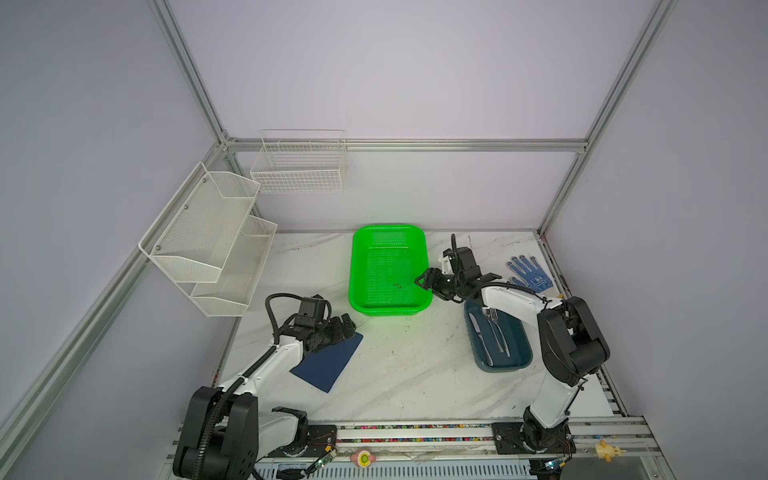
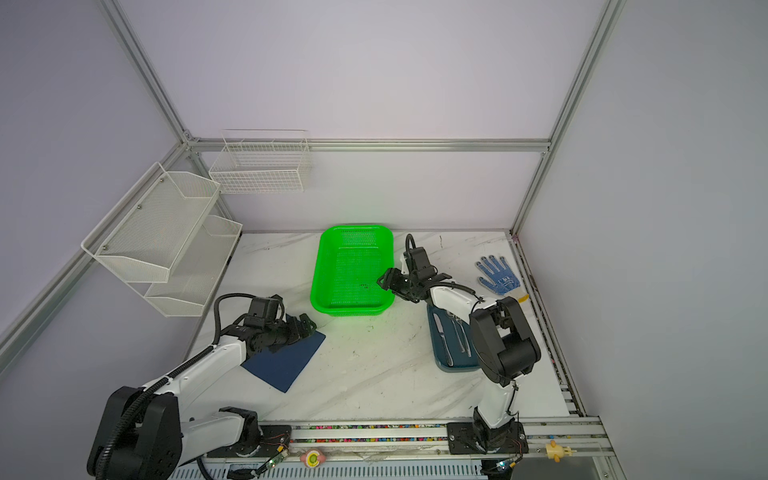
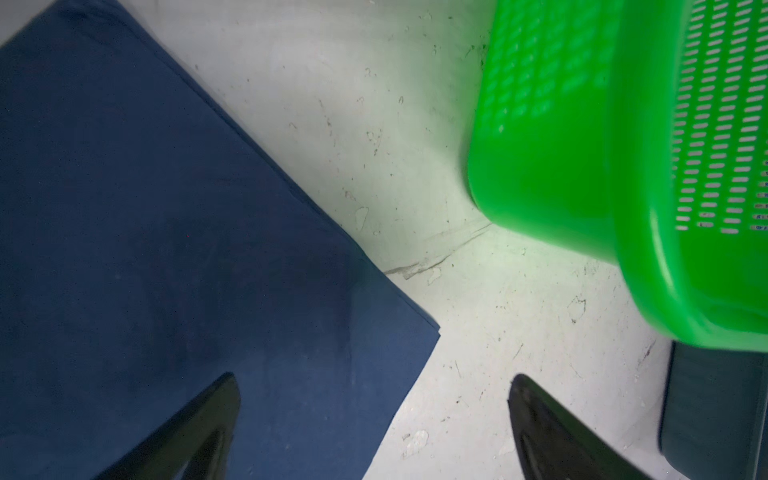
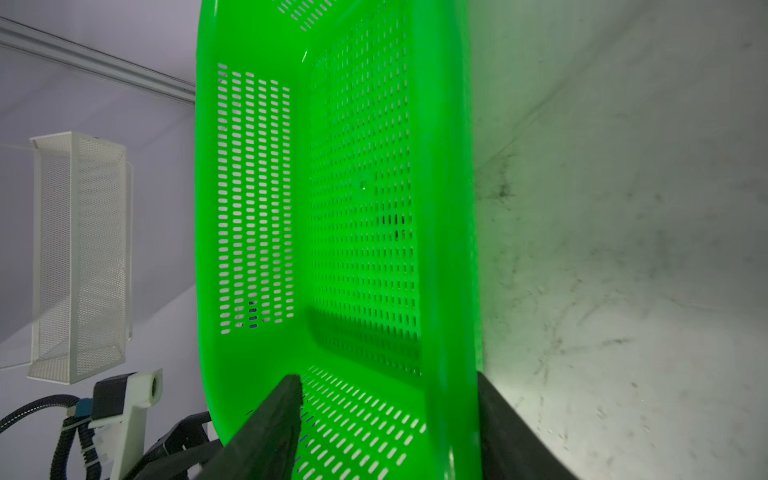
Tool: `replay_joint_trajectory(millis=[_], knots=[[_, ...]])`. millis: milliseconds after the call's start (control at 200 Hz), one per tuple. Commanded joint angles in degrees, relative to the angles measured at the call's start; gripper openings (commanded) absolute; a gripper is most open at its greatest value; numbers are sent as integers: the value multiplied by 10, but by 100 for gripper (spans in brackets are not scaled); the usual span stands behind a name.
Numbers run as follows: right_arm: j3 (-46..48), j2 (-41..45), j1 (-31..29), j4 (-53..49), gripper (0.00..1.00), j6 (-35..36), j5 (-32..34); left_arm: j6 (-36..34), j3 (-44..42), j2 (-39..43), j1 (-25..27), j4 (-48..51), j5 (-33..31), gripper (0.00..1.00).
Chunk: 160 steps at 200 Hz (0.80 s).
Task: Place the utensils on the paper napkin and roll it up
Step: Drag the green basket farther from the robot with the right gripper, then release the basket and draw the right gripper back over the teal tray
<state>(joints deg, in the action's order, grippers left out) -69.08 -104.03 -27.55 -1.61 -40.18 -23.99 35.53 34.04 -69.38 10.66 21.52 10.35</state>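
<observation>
Zero utensils [image 1: 492, 334] are sitting on the paper napkin [image 1: 328, 368]: they are lying in the teal tray [image 1: 521, 359] at right, the napkin is lying flat on the worktop [image 1: 415, 374] at left, so placing and rolling are both pending. The left tool [image 1: 348, 325] is hovering wide open over the napkin's corner; the right tool [image 1: 420, 281] is straddling the green basket [image 1: 386, 309] wall, jaws apart, gripping nothing. No legible writing is showing anywhere.

You will note: napkin [image 1: 328, 365] matt, soft paper | basket [image 1: 388, 311] glossy perforated plastic | cutlery [image 1: 493, 314] shiny metal | tabletop [image 1: 415, 365] smooth, scuffed, marble-patterned.
</observation>
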Motion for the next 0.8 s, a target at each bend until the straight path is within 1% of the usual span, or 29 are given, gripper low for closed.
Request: replay_joint_trajectory(millis=[0, 100, 260, 375, 455, 515, 635, 695, 795], knots=[[-44, -31, -21, 37, 64, -19, 2, 19, -35, 5, 13, -31, -13, 100], [-81, -63, -38, 47, 64, -24, 12, 29, -54, 6, 21, -45, -10, 100], [-132, -116, -48, 63, 63, -33, -12, 41, -67, -4, 35, -49, -18, 100], [-143, -117, -51, 53, 64, -23, -20, 44, -71, -11, 43, -54, -17, 100], [-119, -86, -51, 56, 65, -14, -2, 43, -71, -12, 50, -55, -16, 100], [-93, -50, -49, 53, 67, -9, 25, 42, -71, -16, 56, -60, -11, 100], [-28, 38, -45, 49, 70, 1, 85, 46, -69, -29, 76, -83, 21, 100], [9, 84, -42, 39, 71, -6, 126, 55, -63, -34, 96, -88, 22, 100], [88, 178, -38, 35, 74, -7, 219, 86, -56, -40, 135, -99, 19, 100]])
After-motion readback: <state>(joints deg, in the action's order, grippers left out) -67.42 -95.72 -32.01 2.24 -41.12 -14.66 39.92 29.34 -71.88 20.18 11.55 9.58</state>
